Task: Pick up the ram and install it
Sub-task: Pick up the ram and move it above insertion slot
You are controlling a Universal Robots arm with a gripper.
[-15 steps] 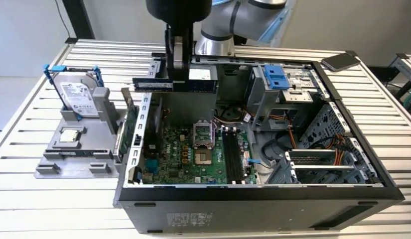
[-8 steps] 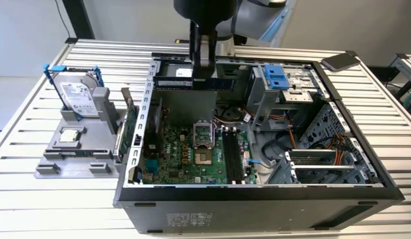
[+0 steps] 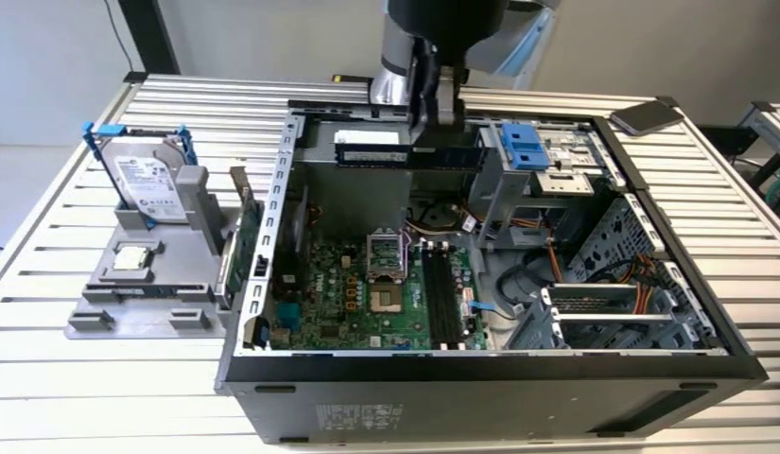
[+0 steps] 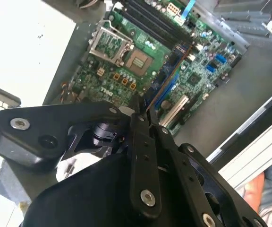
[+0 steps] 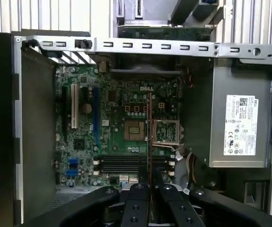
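exterior view, from its left: a grey stand [image 3: 99,317] on the slatted table [image 3: 61,397] carries a hard drive [image 3: 147,180] upright. a green card [image 3: 249,248] stands just beside the case wall [image 3: 286,189]. neither is being touched. inside the open case the motherboard [image 3: 333,303] lies flat. on it sit the cpu socket [image 3: 387,274] and, just beside that toward the view's right, the long black slots [image 3: 442,301], which look empty.

over the far rim of the case hangs the gripper [image 3: 437,140], its jaws clenched on the ram [image 3: 371,153] to the right of the stick's middle. the stick is level, with its pale label facing this camera. i judge the pick-up done and the seating not yet done: the ram is well above the board and lies crosswise to the slots. in the first wrist view the ram [image 5: 149,137] shows edge-on as a thin line running out from the gripper [image 5: 149,188] and crossing the slots [image 5: 126,164] at a right angle.

the space straight above the slots looks open. it is hemmed by the socket on one side and by the drive cage [image 3: 528,149] and loose cables [image 3: 541,251] on the other. the power supply [image 5: 240,125] sits near one end of the slots.
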